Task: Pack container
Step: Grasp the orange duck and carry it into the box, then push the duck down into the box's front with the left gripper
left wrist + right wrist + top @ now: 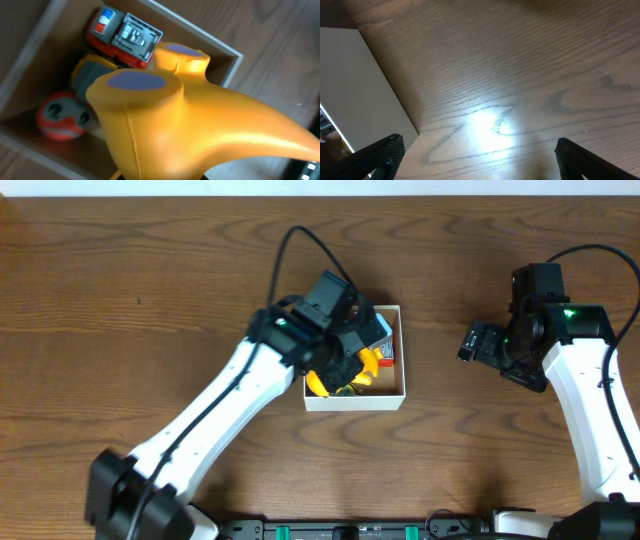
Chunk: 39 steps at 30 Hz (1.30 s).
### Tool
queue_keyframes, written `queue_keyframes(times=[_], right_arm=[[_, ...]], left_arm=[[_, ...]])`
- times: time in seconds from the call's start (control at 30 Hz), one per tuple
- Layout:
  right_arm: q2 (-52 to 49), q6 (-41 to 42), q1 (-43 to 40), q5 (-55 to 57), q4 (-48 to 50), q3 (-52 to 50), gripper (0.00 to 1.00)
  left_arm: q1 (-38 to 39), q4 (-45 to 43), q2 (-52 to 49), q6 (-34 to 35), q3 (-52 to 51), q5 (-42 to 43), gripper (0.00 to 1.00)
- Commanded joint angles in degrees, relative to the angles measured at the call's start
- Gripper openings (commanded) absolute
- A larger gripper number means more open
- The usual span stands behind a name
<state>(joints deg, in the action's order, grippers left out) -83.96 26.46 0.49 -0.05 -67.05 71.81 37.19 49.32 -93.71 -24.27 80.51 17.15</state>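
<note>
Presently, the left gripper (345,348) hangs over the container (355,401), which sits near the middle of the bench (150,260). A yellow toy (190,130) fills the left wrist view close under the gripper. Its fingers are hidden, but it grips the toy. Inside the container lie a red-and-blue toy vehicle (122,37) and a round red toy (60,119). The right gripper (480,160) is well apart to the right, its fingers spread wide over the bench.

- White wall of the container (362,85) filling the left of the frame, edge slanting toward lower centre.
- Dark jaws in the lower left and lower right corners, spread wide.
- Brown wood-grain surface (535,60) elsewhere, with a bright glare patch at lower centre.
</note>
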Motion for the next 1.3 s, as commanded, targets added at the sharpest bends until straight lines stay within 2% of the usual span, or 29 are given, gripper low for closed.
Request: queue_keyframes(times=[0.0,0.17,0.2,0.27,0.37,0.4,0.43,0.6,0.8,1.0,1.2,1.23,1.27], right_arm=[[0.00,-0.85,-0.04,0.70,-0.04,-0.26,0.99],[0.00,-0.85,-0.04,0.70,-0.07,-0.26,0.99],[0.00,-0.85,-0.04,0.70,-0.11,-0.26,0.99],[0.00,-0.85,-0.04,0.70,-0.09,-0.26,0.99],[0.00,-0.87,-0.04,0.72,-0.02,-0.26,0.99],[0.00,-0.87,-0.07,0.74,0.00,-0.26,0.99],[0.00,-0.87,-0.04,0.74,0.00,-0.26,0.99],[0.00,-1.29,-0.04,1.27,-0.13,-0.26,0.99],[0.00,-1.29,-0.07,1.66,-0.15,-0.28,0.99],[0.00,-1.27,-0.04,1.75,0.22,-0.28,0.99],[0.00,-1.27,-0.04,1.75,0.09,-0.28,0.99],[0.00,-1.27,-0.04,1.75,-0.02,-0.28,0.99],[0.00,-1.27,-0.04,1.75,-0.09,-0.31,0.99]], left_arm=[[-0.09,-1.09,-4.13,-1.86,0.83,-1.77,0.08],[-0.24,-3.48,-8.48,-1.84,0.83,-1.79,0.09],[-0.24,-3.89,-9.16,-1.84,0.83,-1.77,0.14],[-0.24,-4.17,-9.94,-1.84,0.83,-1.77,0.33],[-0.24,-4.02,-10.36,-1.81,0.83,-1.75,0.43],[-0.24,-3.98,-10.36,-1.81,0.83,-1.77,0.54],[-0.24,-3.96,-10.34,-1.81,0.83,-1.77,0.58],[-0.24,-3.06,-9.07,-1.53,1.20,-1.77,0.60],[-0.24,-2.89,-1.49,-1.40,1.70,-1.81,0.61],[-0.24,-3.82,7.04,-1.40,1.70,-8.90,0.62],[-0.24,-5.14,7.85,-1.40,1.68,-9.29,0.62],[-0.24,-5.35,7.28,-1.38,1.57,-9.29,0.60],[-0.24,-5.60,6.47,-1.38,1.42,-9.29,0.50]])
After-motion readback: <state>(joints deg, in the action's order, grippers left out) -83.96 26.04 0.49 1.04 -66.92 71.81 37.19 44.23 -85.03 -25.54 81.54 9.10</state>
